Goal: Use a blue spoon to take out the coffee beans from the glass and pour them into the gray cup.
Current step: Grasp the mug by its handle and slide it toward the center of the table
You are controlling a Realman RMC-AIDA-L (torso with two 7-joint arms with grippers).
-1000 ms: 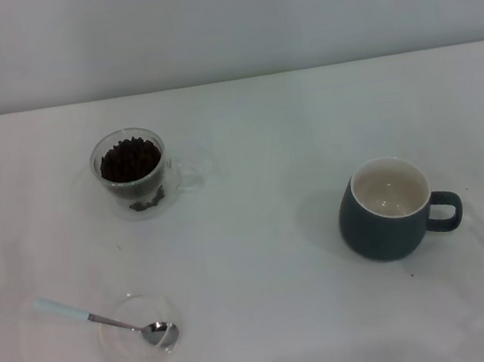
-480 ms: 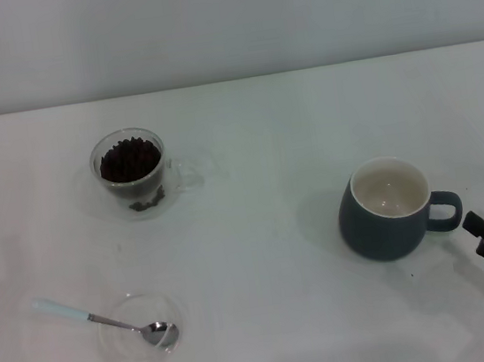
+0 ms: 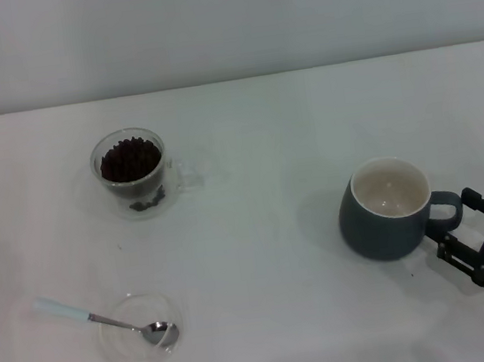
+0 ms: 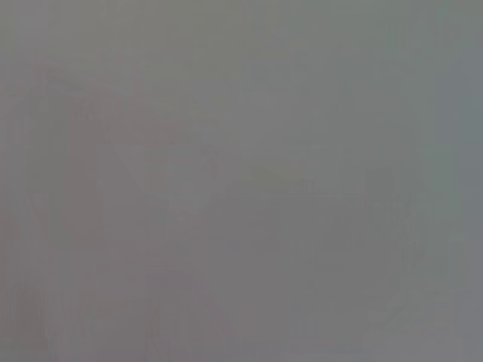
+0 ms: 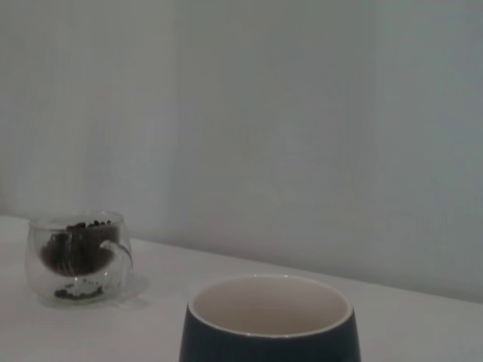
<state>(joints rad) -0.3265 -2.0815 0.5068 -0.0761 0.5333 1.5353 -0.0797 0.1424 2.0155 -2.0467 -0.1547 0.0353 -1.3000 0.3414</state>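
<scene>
The glass [image 3: 132,172] full of coffee beans [image 3: 129,158] stands at the back left. It also shows in the right wrist view [image 5: 79,258], with its beans [image 5: 72,255]. The blue spoon [image 3: 100,320] lies at the front left, bowl resting in a flat clear dish [image 3: 126,352], pale handle pointing left. The gray cup [image 3: 387,211] stands right of centre, empty, handle to the right. It also shows close in the right wrist view [image 5: 270,320]. My right gripper [image 3: 457,224] is open just right of the cup's handle. My left gripper is out of view.
The white table [image 3: 276,301] ends at a pale wall [image 3: 221,23] behind. The left wrist view shows only a plain grey surface.
My right gripper has come in from the right edge toward the gray cup's handle. The cup, glass and spoon have not moved.
</scene>
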